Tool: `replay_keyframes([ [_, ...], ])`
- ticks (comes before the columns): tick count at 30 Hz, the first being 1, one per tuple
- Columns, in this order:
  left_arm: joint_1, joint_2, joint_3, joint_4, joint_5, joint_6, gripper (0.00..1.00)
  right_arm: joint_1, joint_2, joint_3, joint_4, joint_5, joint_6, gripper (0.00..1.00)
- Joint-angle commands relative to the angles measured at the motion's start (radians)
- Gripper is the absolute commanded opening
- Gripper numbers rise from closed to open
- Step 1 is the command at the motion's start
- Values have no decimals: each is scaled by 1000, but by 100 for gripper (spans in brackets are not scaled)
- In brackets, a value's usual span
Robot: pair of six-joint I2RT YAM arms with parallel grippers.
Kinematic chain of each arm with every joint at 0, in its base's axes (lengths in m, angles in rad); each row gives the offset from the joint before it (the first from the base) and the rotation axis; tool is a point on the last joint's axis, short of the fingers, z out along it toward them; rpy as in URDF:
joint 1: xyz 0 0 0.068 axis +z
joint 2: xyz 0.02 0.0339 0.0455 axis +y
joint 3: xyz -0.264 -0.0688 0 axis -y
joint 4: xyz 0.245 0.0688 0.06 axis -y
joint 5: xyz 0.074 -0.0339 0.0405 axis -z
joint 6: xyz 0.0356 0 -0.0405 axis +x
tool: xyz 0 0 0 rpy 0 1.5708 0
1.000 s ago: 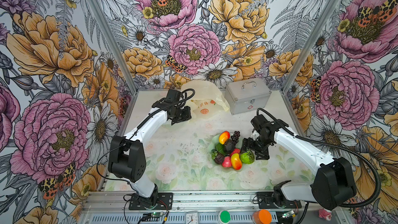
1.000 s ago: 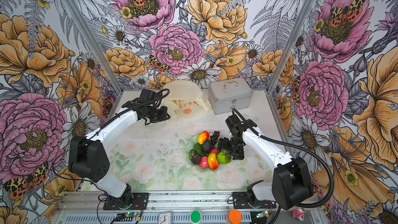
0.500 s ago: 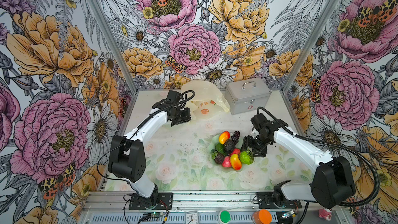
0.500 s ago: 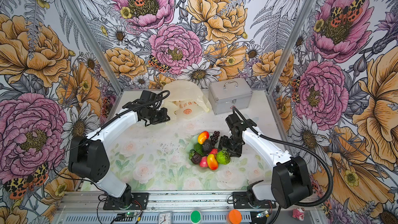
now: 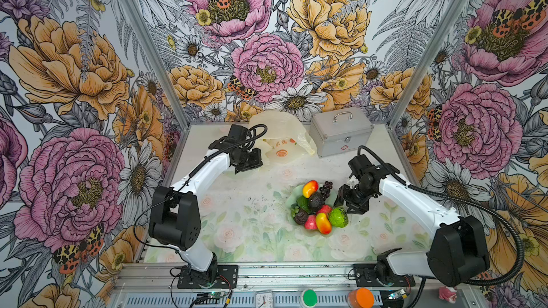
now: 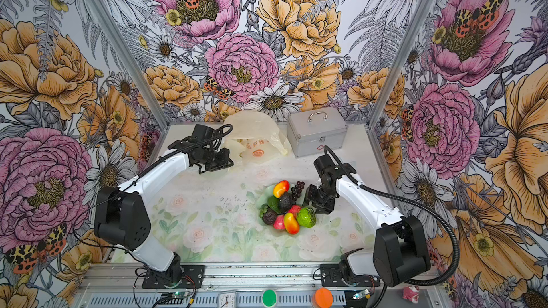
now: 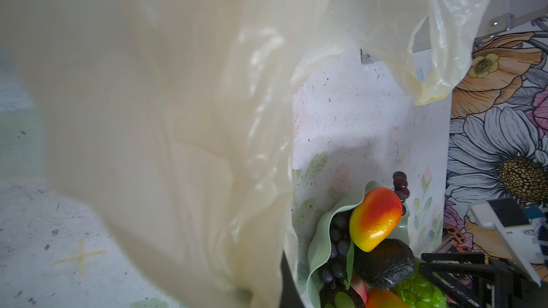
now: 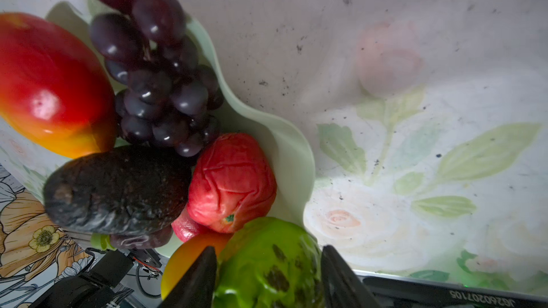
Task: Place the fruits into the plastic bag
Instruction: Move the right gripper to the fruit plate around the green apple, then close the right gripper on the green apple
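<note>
One bumpy green glossy toy fruit [image 8: 267,265] is what the coming move turns on. It sits at the edge of the heap in the pale green scalloped dish [image 8: 296,155], on the side facing the right arm. It lies below the fingers of the right gripper [image 8: 268,248]. The jaws stand about half spread above the fruit. They do not hold it, and the fruit rests in the dish.

The fruit looks roundish, with no marked long axis to line up on. A yellow-red toy mango [image 8: 184,262] crowds one side, and a wrinkled red toy apple [image 8: 231,182] touches the fruit's far side. A straight lift seems safer than a sideways pull.

The thin translucent cream plastic bag [image 5: 284,131] printed with orange citrus lies well apart at the back of the table, beyond the dish and toward the left arm, just beside a silver metal case [image 5: 341,134]. The left gripper [image 5: 256,158] is closed at the bag's near edge. In the left wrist view the film billows up from where the fingers would be, so it appears to pinch the bag. I cannot tell whether the mouth gapes toward the dish.
</note>
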Motion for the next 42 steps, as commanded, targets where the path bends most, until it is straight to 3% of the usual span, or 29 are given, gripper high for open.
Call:
replay_keyframes([
  [1, 13, -15, -10, 3, 20, 20, 0, -28, -24, 53, 8, -39, -2, 59],
  [4, 14, -16, -11, 3, 20, 22, 0, -41, -7, 79, 8, -56, -4, 59],
  [9, 22, -22, -20, 3, 21, 24, 0, -43, 9, 90, -30, -80, -31, 81],
  [13, 31, -26, -23, 3, 24, 25, 0, -43, -11, 53, -88, -60, -49, 89],
  [15, 36, -24, -22, 5, 27, 28, 0, -39, -29, 15, -95, -68, -39, 99],
  [34, 48, -14, -21, 9, 34, 38, 0, 37, -15, -82, 71, -87, 84, 99],
  [38, 57, -15, -24, 8, 37, 39, 0, 47, 7, -76, 103, -96, 100, 95],
  [42, 59, -12, -24, 8, 40, 39, 0, 51, 12, -81, 106, -102, 102, 84],
])
